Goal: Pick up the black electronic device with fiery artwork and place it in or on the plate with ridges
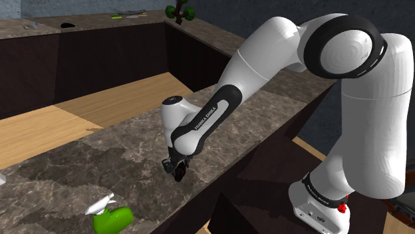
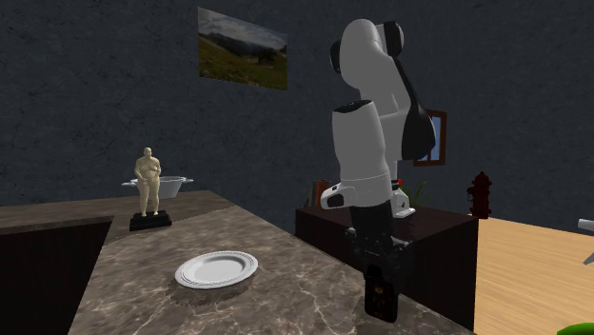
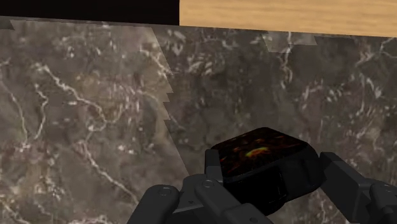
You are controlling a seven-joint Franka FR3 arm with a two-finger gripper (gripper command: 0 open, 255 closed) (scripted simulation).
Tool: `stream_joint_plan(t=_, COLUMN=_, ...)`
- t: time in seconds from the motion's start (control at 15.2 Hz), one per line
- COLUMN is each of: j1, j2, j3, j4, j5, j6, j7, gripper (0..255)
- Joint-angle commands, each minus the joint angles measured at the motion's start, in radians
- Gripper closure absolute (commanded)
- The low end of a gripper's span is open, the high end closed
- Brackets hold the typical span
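Two fingers (image 3: 215,167) of claw (image 3: 273,170) clasp black device (image 3: 254,151); near end hidden.

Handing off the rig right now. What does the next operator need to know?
Gripper: shut on the device, which is held upright near the counter's edge.
Plate: empty, on the counter, apart from the device and on the figurine's side.
Done: grasp.
Left: carry the device to the plate, set it down, release.
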Motion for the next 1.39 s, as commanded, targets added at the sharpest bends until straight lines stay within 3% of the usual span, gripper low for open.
stream_joint_plan(t=0.0, j1=0.001, j2=0.002, j3=0.001, j4=0.0, j5=0.0, j6=0.0, j7=0.0, gripper=255)
stream_joint_plan(t=0.33, j1=0.001, j2=0.001, j3=0.001, j4=-0.001, j5=0.0, j6=0.0, j7=0.0, gripper=255)
stream_joint_plan(t=1.32, j1=-0.034, j2=-0.175, j3=0.043, j4=-0.019, j5=0.053, j6=-0.154, j7=-0.014, gripper=255)
